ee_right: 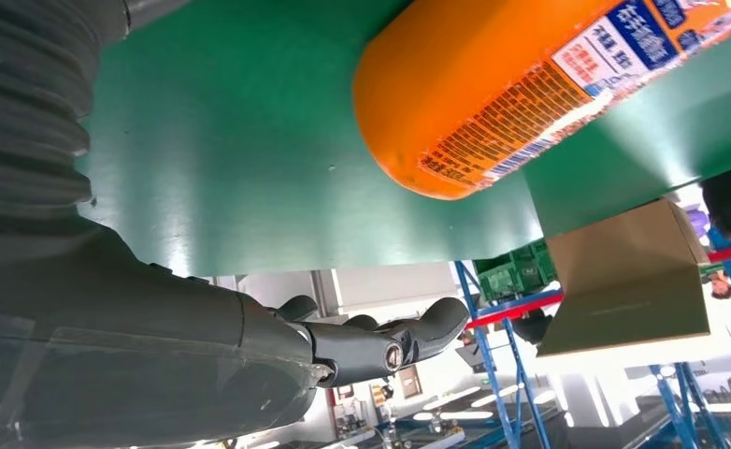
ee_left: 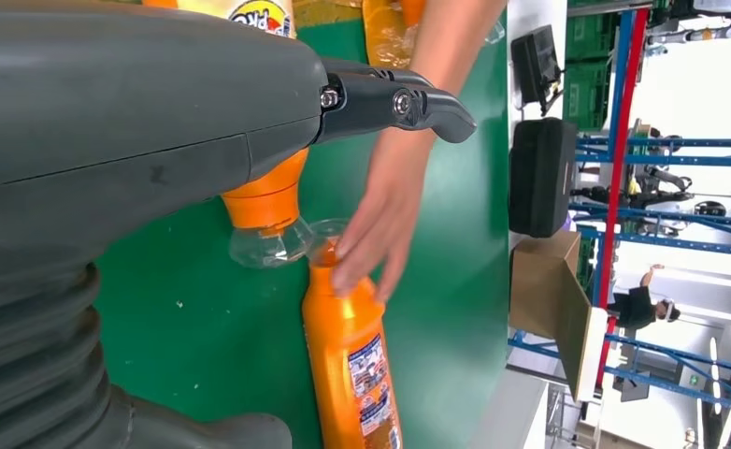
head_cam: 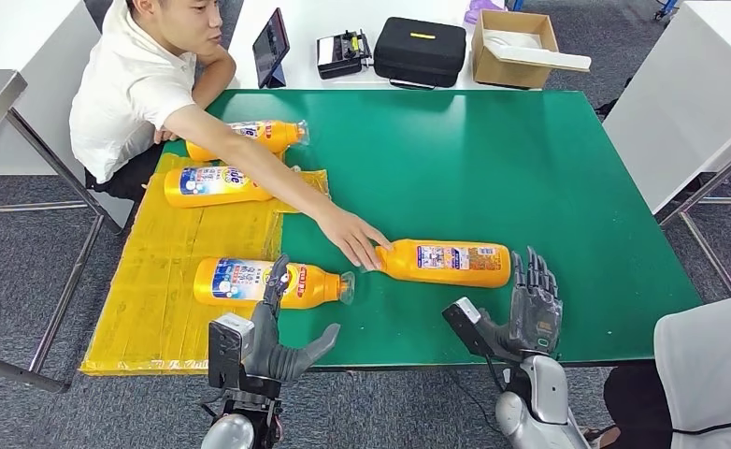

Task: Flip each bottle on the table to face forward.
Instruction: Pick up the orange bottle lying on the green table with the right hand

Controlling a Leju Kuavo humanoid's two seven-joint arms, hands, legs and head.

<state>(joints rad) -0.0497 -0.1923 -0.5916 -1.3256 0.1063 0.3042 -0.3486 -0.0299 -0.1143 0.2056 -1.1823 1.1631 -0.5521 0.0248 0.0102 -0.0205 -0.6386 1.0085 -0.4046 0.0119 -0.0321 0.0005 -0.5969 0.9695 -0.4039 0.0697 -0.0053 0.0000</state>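
Person's forearm [head_cam: 250, 154] crosses the two far bottles [head_cam: 214, 183] — parts of their labels are covered. Person's hand [head_cam: 354, 238] covers the cap end of the near-right bottle [head_cam: 451, 263]. Left hand [head_cam: 273, 341] overlaps the near-left bottle [head_cam: 268, 283], hiding part of its label. Label text partly readable on some. Right wrist view: the near-right bottle's neck end is cut off by the frame edge. Left wrist view: grey cover blocks most of the near-left bottle — neck and clear cap show.
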